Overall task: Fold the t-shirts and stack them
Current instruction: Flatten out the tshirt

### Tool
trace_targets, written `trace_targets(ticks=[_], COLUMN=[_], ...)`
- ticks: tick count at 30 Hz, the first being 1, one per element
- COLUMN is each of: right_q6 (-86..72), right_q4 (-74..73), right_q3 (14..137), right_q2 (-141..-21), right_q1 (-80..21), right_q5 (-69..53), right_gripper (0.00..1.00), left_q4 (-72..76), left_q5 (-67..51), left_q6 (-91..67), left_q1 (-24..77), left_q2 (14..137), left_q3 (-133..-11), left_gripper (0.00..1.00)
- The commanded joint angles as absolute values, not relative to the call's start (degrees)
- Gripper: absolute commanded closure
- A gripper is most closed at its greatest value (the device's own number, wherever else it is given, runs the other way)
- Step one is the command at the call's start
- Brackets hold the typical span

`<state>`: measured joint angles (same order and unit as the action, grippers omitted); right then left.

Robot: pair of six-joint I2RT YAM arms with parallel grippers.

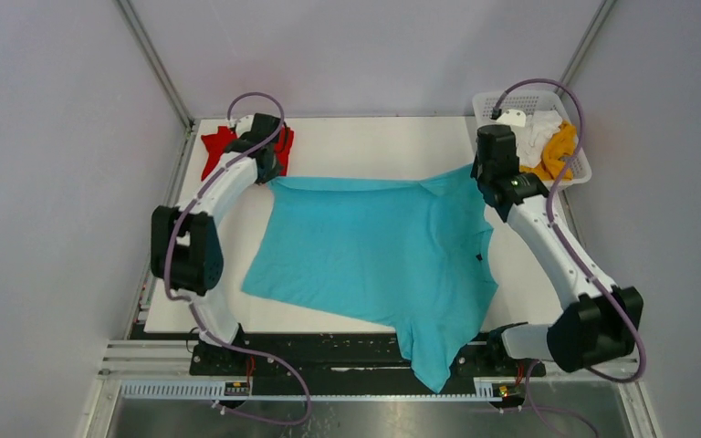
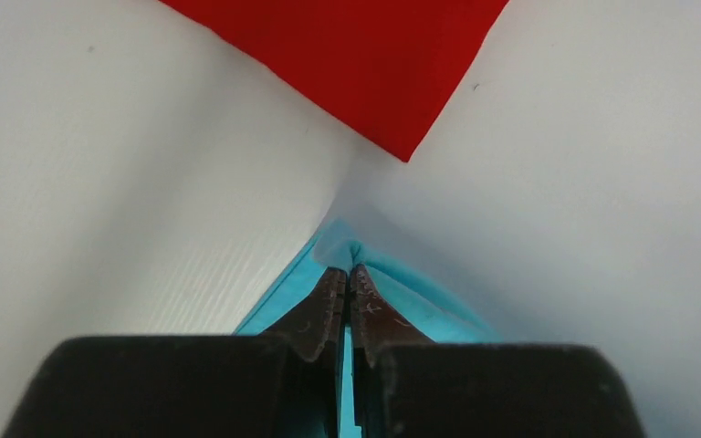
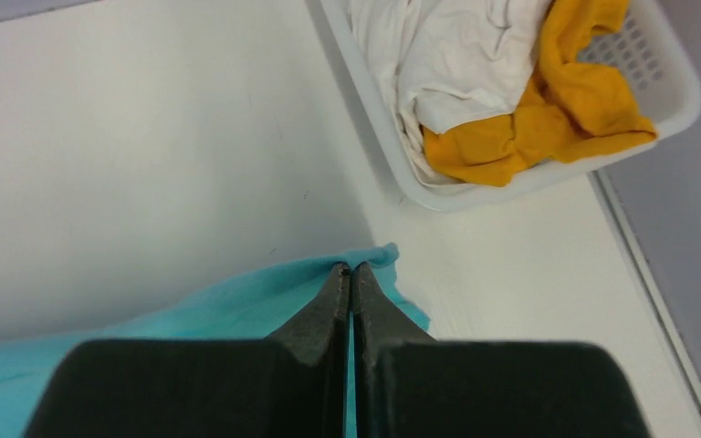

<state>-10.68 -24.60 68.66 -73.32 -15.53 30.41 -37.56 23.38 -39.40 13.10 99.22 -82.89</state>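
White table [image 1: 365, 146]; turquoise t-shirt [image 1: 374, 246], far corners in left claw [image 2: 348, 270], right claw [image 3: 350, 266].

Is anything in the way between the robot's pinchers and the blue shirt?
No, nothing. The left gripper and right gripper are each shut right on a far corner of the turquoise t-shirt. Only bare table shows between it and the folded red t-shirt near the left gripper.

Turquoise tee [image 1: 365, 246]: one. Red tee [image 1: 212, 146]: one. White tee [image 1: 538, 135]: one. Mustard tee [image 1: 561, 155]: one. Basket [image 1: 486, 100]: one.
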Motion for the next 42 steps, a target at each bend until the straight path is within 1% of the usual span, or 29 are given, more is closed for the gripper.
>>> trace_targets(ticks=[1,8,9,10,11,13,14,15,16,17,18,19,20,21,22,23,27,29,35,39,42], right_q6=[-13.46,-13.31,-13.34,-13.90,-14.53,-16.13,-16.75,-17.30,-17.51,-17.25,-16.83,-16.46,-16.29,-16.52,-16.67,-17.13,-20.99,-23.35,-29.31,-28.82,-28.09], right_q4=[-16.11,-14.98,-15.11,-14.91,-14.56,-14.19,-14.84,-16.70,-19.67,-24.38,-28.47,-30.87,-31.09,-29.83,-27.54,-25.50,-20.30,-19.85,-17.05,-16.57,-18.56], right_q3=[72.27,79.22,80.29,81.21,82.20,85.12,87.56,90.60,94.84,99.66,104.03,106.98,106.73,104.04,100.48,96.78,84.67,80.76,70.97,65.33,63.25], right_q2=[-79.28,-92.21,-93.99,-95.70,-97.66,-102.22,-104.71,-107.70,-110.52,-113.05,-114.89,-115.44,-114.69,-112.84,-110.70,-108.09,-100.11,-98.66,-98.36,-96.38,-97.10], right_q1=[-13.15,-11.38,-10.99,-10.61,-10.21,-9.36,-8.87,-8.43,-8.03,-7.85,-7.83,-7.90,-7.94,-8.00,-8.00,-8.00,-8.88,-9.30,-10.11,-13.54,-16.01], right_q5=[26.26,23.61,23.58,23.47,23.02,21.07,20.09,19.34,18.60,17.62,17.00,16.09,14.99,13.69,11.68,9.24,0.35,-4.07,-12.31,-11.93,-9.06], right_gripper=[0.98,0.96,0.96,0.95,0.94,0.91,0.88,0.82,0.74,0.65,0.50,0.36,0.29,0.12,0.03,0.01,0.00,0.00,0.01,0.01,0.00], left_q4=[-32.94,-35.07,-35.15,-35.11,-35.24,-35.59,-36.45,-38.13,-40.00,-41.46,-41.77,-41.01,-39.88,-37.71,-35.52,-33.47,-30.69,-30.64,-28.65,-25.46,-22.25], left_q5=[23.93,20.57,20.14,20.10,20.12,18.80,17.74,16.49,15.19,13.50,12.08,10.33,8.43,7.62,7.61,7.93,9.03,9.16,8.36,9.84,8.13], left_q6=[-37.72,-38.70,-38.68,-38.67,-38.98,-39.67,-40.24,-40.80,-41.08,-41.02,-40.63,-40.00,-39.35,-38.83,-38.18,-37.67,-37.73,-38.15,-40.42,-41.35,-41.73], left_q1=[12.41,10.89,10.67,10.56,10.48,10.26,10.14,9.95,9.89,9.92,9.93,10.00,10.25,10.93,11.90,12.88,16.75,18.35,21.82,21.88,21.79], left_q2=[105.35,118.17,119.79,121.65,123.44,128.07,130.37,132.87,134.87,136.17,136.23,135.24,133.22,130.76,127.45,123.22,114.08,110.30,100.42,94.22,94.52], left_q3=[-93.74,-105.71,-107.50,-109.67,-111.85,-117.32,-120.69,-124.68,-128.44,-131.45,-132.73,-131.99,-129.79,-126.12,-121.89,-117.42,-104.78,-99.31,-79.70,-67.84,-62.20], left_gripper=[1.00,1.00,0.99,0.96,0.90,0.74,0.63,0.46,0.23,0.11,0.03,0.01,0.01,0.01,0.01,0.01,0.01,0.01,0.01,0.01,0.01])
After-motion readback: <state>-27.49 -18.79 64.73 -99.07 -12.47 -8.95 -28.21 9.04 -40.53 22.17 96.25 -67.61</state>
